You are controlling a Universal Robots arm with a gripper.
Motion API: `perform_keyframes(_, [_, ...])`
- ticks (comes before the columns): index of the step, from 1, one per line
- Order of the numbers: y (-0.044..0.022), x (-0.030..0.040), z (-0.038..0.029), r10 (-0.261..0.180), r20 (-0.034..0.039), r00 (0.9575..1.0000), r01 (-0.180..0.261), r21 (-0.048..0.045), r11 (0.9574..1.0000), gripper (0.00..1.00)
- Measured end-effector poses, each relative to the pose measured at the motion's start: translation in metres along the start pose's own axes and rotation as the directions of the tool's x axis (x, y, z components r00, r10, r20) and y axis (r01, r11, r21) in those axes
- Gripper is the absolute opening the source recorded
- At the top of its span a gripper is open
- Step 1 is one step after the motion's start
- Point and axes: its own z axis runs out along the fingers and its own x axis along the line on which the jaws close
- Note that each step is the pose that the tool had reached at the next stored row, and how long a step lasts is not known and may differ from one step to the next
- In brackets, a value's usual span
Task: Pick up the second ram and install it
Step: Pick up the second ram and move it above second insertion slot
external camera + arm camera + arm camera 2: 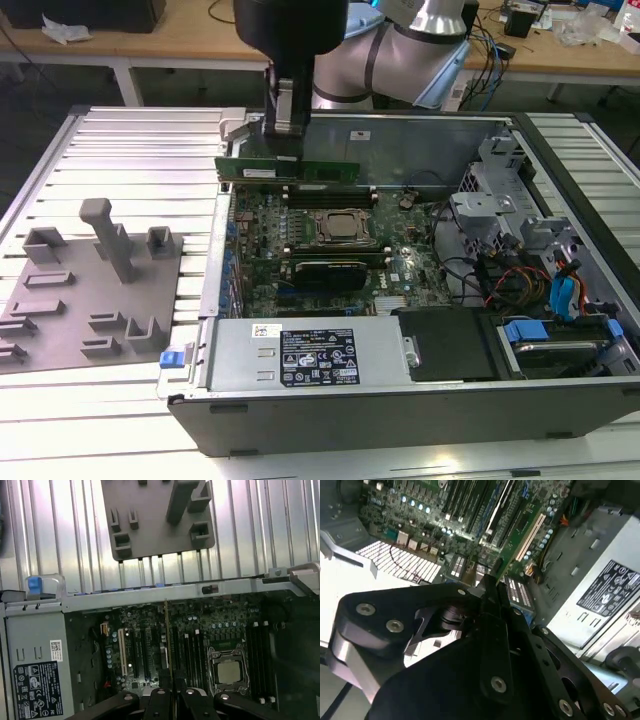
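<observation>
One open computer case (400,420) lies on one ribbed metal table (140,140), with one grey fixture plate (60,300) beside it at the exterior view's left. Wooden workbenches (180,40) stand behind. The one gripper (285,148) is clamped on the second ram (330,170), held edge-down over the motherboard's (400,265) far side, beyond the one processor socket (340,228).

Your grey fixture plate (75,300) lies on the slatted table (140,150). Beside it stands an open computer case (400,425).
</observation>
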Motion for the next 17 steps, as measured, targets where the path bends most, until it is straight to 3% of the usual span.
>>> perform_keyframes(4, [-0.0242,-0.0043,0.0062,0.000,-0.0002,1.0000,0.000,-0.0023,1.0000,0.14])
perform_keyframes(8, [-0.0399,-0.0072,0.0139,0.000,-0.0006,1.0000,0.000,-0.0058,1.0000,0.14])
perform_keyframes(13, [-0.0721,-0.0135,0.0257,0.001,-0.0013,1.0000,-0.001,-0.0121,0.9999,0.14])
perform_keyframes(17, [-0.0843,-0.0153,0.0320,0.005,-0.0013,1.0000,-0.005,-0.0127,0.9999,0.14])
